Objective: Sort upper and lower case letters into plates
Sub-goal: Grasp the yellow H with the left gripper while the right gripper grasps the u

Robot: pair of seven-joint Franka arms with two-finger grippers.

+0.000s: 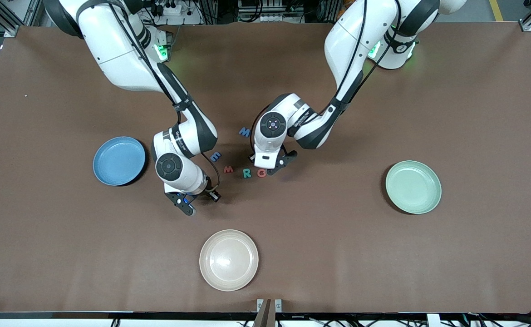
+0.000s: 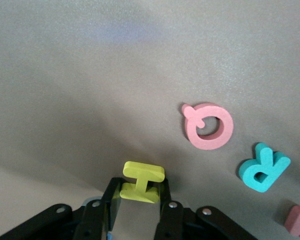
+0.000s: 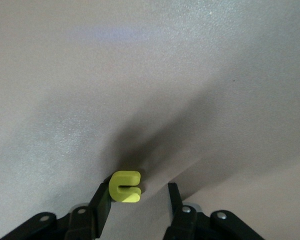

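My left gripper (image 1: 269, 169) is shut on a yellow letter I (image 2: 142, 175), low over the table beside the row of letters. A red Q (image 2: 208, 126), a teal R (image 2: 263, 167) and a red M (image 2: 297, 220) lie close by; they also show in the front view as the Q (image 1: 261, 172), the R (image 1: 246, 173) and the M (image 1: 228, 169). A blue E (image 1: 215, 157) and a blue M (image 1: 244, 131) lie farther from the camera. My right gripper (image 1: 188, 208) is open; a yellow c (image 3: 124, 186) rests against one finger (image 3: 101, 205), apart from the other. The sky blue plate (image 1: 119, 161) and the mint green plate (image 1: 413, 186) hold nothing.
A cream-beige plate (image 1: 228, 259) sits nearest the camera, at the table's front middle. The two arms stand close together over the letter row.
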